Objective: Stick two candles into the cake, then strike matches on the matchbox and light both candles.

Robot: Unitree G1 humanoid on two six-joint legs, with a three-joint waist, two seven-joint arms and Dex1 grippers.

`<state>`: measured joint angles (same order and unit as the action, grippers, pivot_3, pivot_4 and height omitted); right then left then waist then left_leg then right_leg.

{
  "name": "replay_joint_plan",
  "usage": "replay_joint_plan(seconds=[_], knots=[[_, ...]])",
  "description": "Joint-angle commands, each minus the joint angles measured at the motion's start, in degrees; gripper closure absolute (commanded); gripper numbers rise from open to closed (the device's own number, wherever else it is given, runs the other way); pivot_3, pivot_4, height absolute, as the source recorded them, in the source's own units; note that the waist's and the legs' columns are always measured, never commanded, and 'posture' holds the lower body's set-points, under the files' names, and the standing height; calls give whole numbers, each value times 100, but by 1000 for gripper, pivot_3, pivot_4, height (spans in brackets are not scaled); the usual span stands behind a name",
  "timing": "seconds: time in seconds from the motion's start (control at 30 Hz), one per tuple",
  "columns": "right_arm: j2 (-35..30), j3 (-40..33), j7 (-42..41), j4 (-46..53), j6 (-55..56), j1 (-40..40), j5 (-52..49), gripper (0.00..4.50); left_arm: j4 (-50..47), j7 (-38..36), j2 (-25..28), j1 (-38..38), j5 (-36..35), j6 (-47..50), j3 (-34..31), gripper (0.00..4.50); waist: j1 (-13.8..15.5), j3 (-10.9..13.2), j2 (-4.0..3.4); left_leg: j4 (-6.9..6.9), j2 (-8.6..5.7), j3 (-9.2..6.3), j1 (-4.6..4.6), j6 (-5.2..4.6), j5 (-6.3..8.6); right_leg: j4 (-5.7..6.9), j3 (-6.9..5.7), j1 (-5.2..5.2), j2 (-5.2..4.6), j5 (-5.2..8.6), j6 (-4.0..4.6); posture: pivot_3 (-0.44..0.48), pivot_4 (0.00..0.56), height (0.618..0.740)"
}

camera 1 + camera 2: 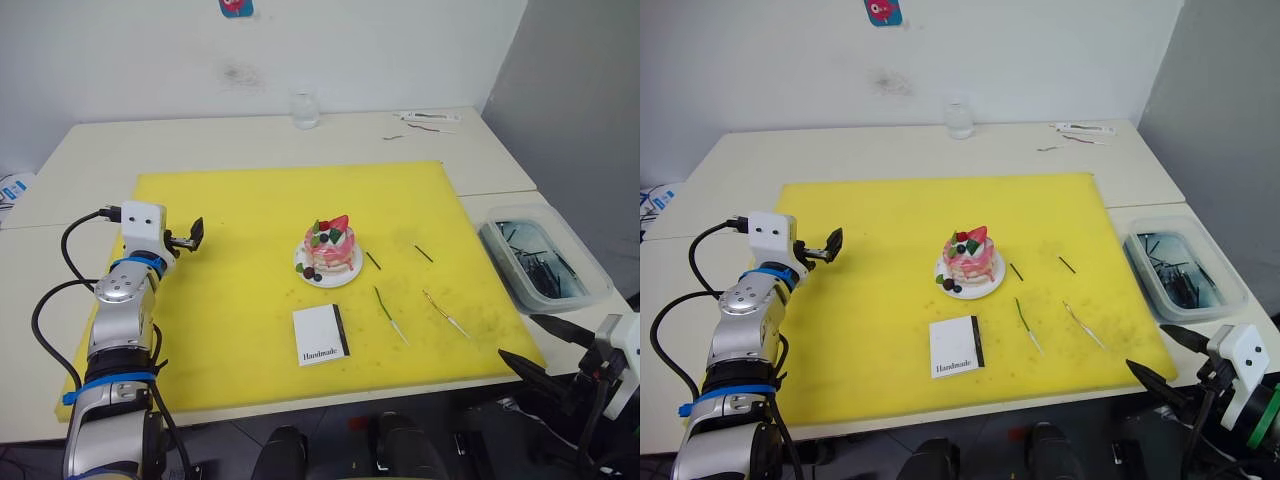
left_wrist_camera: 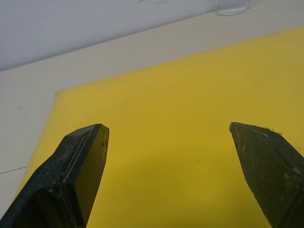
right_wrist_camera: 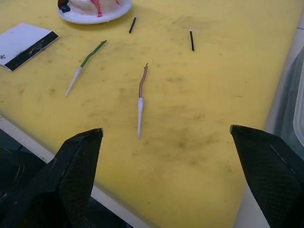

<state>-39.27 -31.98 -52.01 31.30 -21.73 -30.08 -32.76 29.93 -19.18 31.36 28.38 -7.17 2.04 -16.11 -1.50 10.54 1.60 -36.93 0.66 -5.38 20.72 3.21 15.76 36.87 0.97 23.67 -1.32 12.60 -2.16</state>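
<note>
Head views: yellow mat (image 1: 240,290) covers most of the pale table (image 1: 200,135). Cake (image 1: 330,248) on its white plate sits just right of frame centre. Matchbox (image 1: 321,334) lies flat below the cake, apart from it, black strip on its right edge. Two matches: one (image 1: 373,260) just beside the plate's right rim, the other (image 1: 424,254) farther right. Green candle (image 1: 390,315) lies lower right of the cake; golden candle (image 1: 446,314) lies to the right of the green one, not touching it. Left gripper (image 1: 190,238) hangs over the mat's left part, well apart from the cake, empty. Right gripper (image 1: 540,348) at lower right, off the mat's corner, fingers spread, empty. Clear plastic bin (image 1: 545,262) at right edge; glass (image 1: 305,110) at the table's far side.

Left wrist view: fingers (image 2: 78,166) wide apart over bare yellow mat, nothing between them.

Right wrist view: fingers (image 3: 76,173) wide apart, holding nothing. Golden candle lies between them farther out, green candle nearby; both matches, the plate rim and the matchbox corner lie beyond.
</note>
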Motion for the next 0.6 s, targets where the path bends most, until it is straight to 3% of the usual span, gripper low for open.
replay_joint_plan(seconds=[0.03, 0.43, 0.6], knots=[[-3, -105, 65, 193, 4, -9, -77, 13, 51, 55, 117, 144, -82, -116, -146, 0, 0, 0, 0, 0, 0, 0, 0, 0, 0, 0, 0, 0, 0, 0, 0, 0, 150, 740], [62, 19, 559, 250, -146, 78, 133, 13, -13, -258, 95, 66, -409, -154, -260, 0, -4, 2, 1, 0, 0, -1, 0, 0, 0, -1, -1, 0, -1, 0, 0, 0, 150, 740], [98, 111, 702, 183, -97, 181, 244, 13, -7, -272, 114, 103, -400, -157, -263, 0, -60, 13, -22, 12, -127, -227, 19, 9, -18, 10, -218, -99, -160, 53, -18, 0, 150, 740]])
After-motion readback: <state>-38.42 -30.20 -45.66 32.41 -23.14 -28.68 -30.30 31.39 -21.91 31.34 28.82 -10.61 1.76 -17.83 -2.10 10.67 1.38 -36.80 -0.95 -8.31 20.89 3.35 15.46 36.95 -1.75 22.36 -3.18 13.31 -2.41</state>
